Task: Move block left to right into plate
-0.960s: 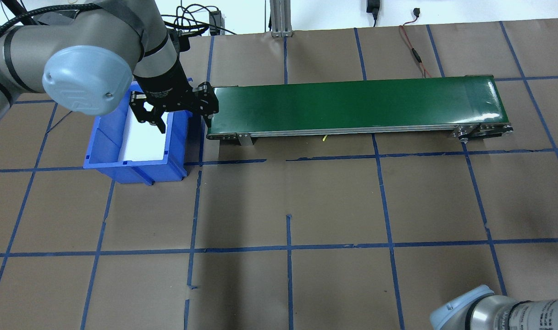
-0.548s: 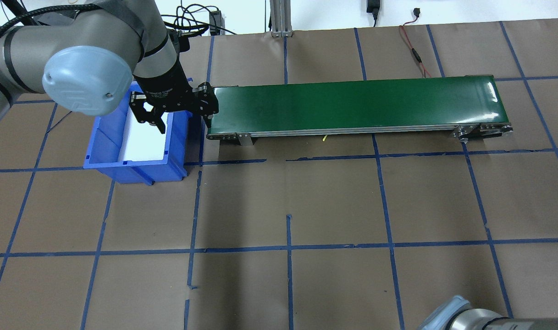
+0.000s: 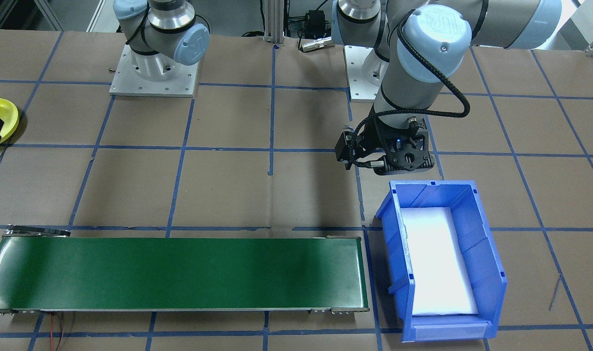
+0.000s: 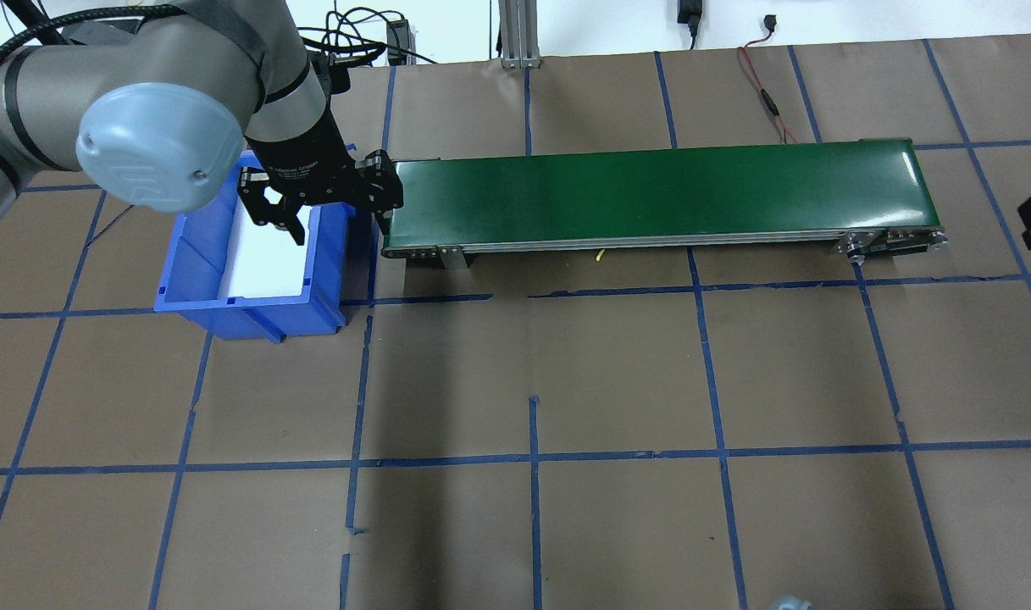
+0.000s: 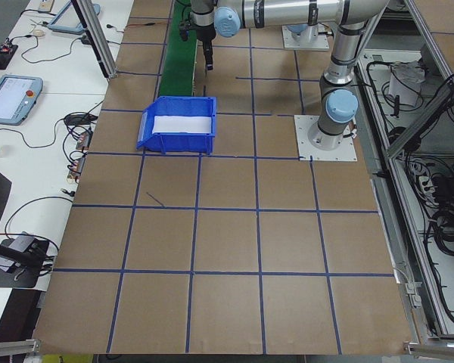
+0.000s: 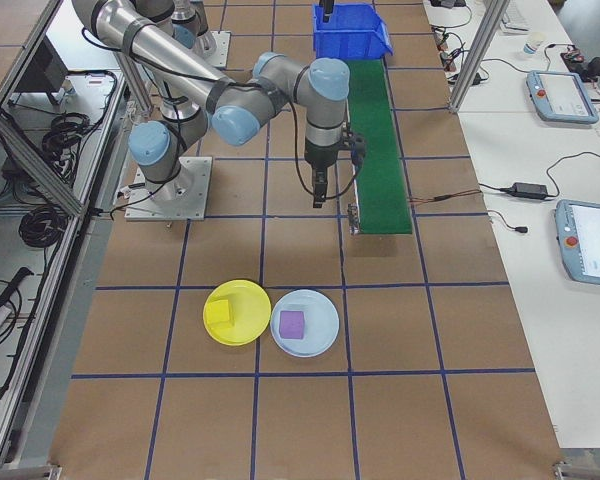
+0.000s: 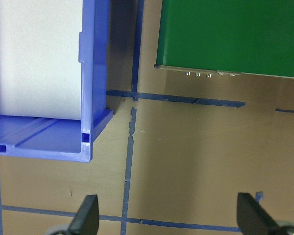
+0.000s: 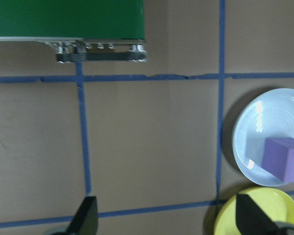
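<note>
Blue bin (image 3: 442, 258) beside green conveyor (image 3: 179, 273), yellow plate (image 6: 237, 312) holding yellow block (image 6: 219, 312), both pincers wide.

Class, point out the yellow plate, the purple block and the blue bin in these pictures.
yellow plate (image 6: 242, 318): exterior right view, bare floor beside its yellow block.
purple block (image 6: 292, 323): exterior right view, top face.
blue bin (image 3: 481, 253): exterior front-facing view, inner side wall.
</note>
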Motion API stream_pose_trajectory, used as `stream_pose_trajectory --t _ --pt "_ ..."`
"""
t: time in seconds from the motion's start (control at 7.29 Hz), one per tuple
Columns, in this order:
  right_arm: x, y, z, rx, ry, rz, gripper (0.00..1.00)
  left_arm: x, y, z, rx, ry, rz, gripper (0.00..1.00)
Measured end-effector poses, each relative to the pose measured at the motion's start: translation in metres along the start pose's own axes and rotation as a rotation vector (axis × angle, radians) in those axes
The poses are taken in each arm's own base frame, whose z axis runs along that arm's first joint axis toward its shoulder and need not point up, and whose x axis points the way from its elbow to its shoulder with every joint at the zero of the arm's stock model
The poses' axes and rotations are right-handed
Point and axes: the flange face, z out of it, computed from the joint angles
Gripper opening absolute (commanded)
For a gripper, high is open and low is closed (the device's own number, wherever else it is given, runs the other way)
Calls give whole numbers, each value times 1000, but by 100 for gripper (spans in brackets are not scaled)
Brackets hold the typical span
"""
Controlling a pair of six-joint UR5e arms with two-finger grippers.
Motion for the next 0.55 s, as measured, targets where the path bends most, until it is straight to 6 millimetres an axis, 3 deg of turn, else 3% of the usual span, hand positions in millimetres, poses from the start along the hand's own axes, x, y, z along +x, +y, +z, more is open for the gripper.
stream_pose_trajectory --t 0.27,0.55 --pt "-83 -16 -34 7 -61 7 99 0 -1 -5 10 1 1 100" --pt "-134 -6 -73 -24 -163 9 99 0 0 -10 20 3 2 100"
